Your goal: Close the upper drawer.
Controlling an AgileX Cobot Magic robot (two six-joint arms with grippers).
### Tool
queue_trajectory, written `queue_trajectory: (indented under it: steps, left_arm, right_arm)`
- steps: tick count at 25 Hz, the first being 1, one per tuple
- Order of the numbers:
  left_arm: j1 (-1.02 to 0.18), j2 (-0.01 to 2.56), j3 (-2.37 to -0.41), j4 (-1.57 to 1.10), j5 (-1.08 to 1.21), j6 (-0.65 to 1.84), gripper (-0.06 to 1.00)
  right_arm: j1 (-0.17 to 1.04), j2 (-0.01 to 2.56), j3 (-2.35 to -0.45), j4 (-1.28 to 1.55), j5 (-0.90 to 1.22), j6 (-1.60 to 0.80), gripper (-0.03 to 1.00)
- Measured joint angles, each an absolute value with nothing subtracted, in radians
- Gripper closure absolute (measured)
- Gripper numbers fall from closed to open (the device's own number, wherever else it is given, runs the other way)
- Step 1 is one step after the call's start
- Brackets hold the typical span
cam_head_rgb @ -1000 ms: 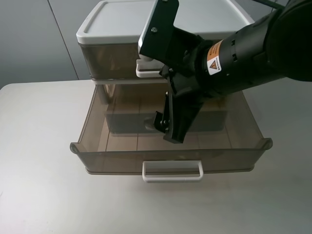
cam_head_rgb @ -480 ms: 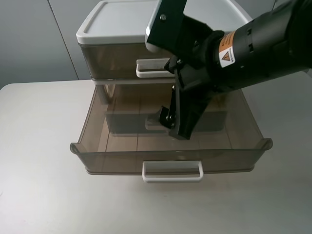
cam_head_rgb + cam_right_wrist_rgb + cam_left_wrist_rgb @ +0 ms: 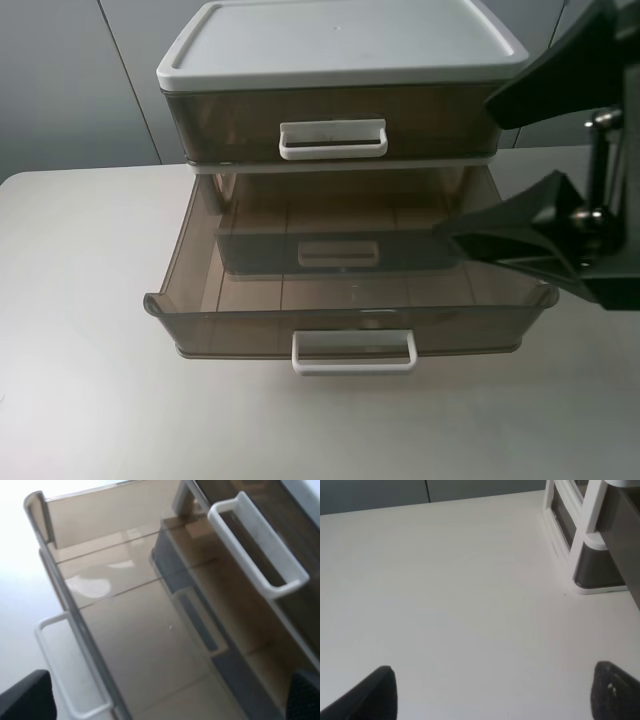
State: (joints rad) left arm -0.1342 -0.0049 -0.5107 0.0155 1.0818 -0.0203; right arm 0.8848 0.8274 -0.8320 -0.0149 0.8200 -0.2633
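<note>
- Evidently, the upper drawer [image 3: 330, 112] sits flush in its unit [image 3: 340, 40] at the far edge of the worktop [image 3: 80, 300]; closing is judged complete.
- Right gripper [image 3: 467, 170]: fingers [image 3: 530, 225] spread, empty, beside the unit.
- Left gripper [image 3: 497, 695]: fingers spread over bare worktop.

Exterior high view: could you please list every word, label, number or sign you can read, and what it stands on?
None: no readable text shows on the upper drawer, lower drawer, white lid, table or right gripper, in any view.
</note>
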Motion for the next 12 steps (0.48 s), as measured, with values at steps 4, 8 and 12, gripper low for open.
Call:
queue_trajectory:
  steps: [4, 8, 12]
  left_arm:
    - [-0.134, -0.005, -0.511, 0.016, 1.082, -0.020, 0.20]
    - [-0.134, -0.005, -0.511, 0.016, 1.082, -0.020, 0.20]
    - [-0.134, -0.005, -0.511, 0.016, 1.082, -0.020, 0.20]
  right_arm:
    - [0.885, 0.630, -0.745, -0.013, 0.905, -0.212, 0.27]
    - [0.885, 0.449, -0.660, -0.013, 0.959, -0.140, 0.27]
    - [0.885, 0.284, -0.582, -0.011, 0.975, -0.106, 0.27]
